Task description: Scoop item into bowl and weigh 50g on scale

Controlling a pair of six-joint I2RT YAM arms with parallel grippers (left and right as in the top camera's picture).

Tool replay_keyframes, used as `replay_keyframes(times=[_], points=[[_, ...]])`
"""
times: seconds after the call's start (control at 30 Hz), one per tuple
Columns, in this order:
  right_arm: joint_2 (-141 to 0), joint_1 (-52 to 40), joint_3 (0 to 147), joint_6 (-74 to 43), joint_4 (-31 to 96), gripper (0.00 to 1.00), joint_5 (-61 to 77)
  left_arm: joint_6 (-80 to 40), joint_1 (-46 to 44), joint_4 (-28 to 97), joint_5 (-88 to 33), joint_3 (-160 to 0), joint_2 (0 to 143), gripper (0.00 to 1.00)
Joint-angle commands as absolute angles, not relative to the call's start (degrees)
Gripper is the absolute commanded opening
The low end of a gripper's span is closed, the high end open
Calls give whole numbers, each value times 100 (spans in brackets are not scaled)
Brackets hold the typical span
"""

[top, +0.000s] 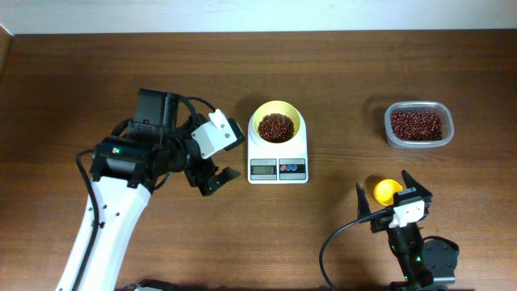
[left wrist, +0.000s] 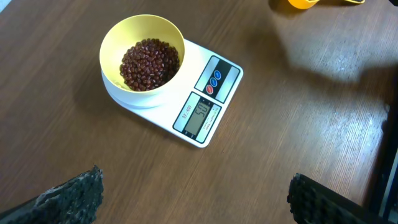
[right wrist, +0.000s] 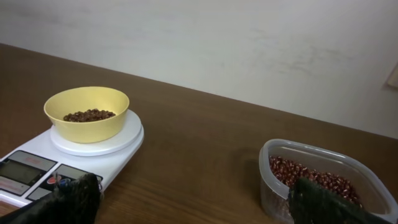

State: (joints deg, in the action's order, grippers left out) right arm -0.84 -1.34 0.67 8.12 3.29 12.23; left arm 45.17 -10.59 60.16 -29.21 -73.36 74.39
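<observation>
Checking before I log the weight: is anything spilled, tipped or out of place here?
Nothing stands out. The small pale yellow bowl sits upright on the white digital scale, the dark red-brown beans lie inside it, and none show on the brown wooden table.

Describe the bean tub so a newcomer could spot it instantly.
Start at the white scale in the middle of the table, then look toward the right edge. There sits the tub of beans: clear plastic, rounded-rectangular, unlike the round yellow bowl on the scale.
</observation>
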Motion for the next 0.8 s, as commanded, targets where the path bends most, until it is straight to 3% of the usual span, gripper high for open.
replay_keyframes(times=[0.0,0.77], points=[[-19,-187,32,698,388,99,1153,4447,-1072,6010,-3020,-7310,7437,99],[-21,-187,32,701,366,99,1153,4447,-1072,6427,-3020,-7310,7437,99]])
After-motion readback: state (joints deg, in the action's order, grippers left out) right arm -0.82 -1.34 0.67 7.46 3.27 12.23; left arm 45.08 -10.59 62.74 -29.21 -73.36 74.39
